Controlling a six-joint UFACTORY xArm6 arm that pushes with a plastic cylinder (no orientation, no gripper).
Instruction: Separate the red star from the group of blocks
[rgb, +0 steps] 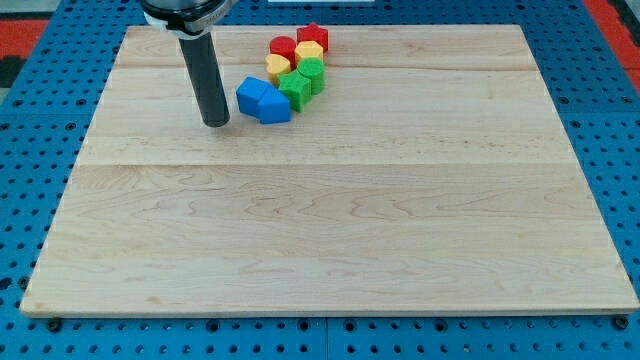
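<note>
Camera view shows the red star-shaped block (313, 36) at the cluster's top-right end on the pale wooden desk (330, 220). It lies up and rightward from the rod's tip (215, 122), beyond the blue blocks (263, 100). No claw exists; the tip touches nothing.

A straight dark rod's tip (215, 123) rests on the pale wooden worktop (330, 230), just left of two blue blocks (263, 100); beyond cluster green (303, 82), yellow (294, 59) and red blocks, including the red star (313, 36).

Pale, smooth, lightly glossy wooden board (330, 220); matt dark rod (207, 75); perforated blue surface (30, 180).
</note>
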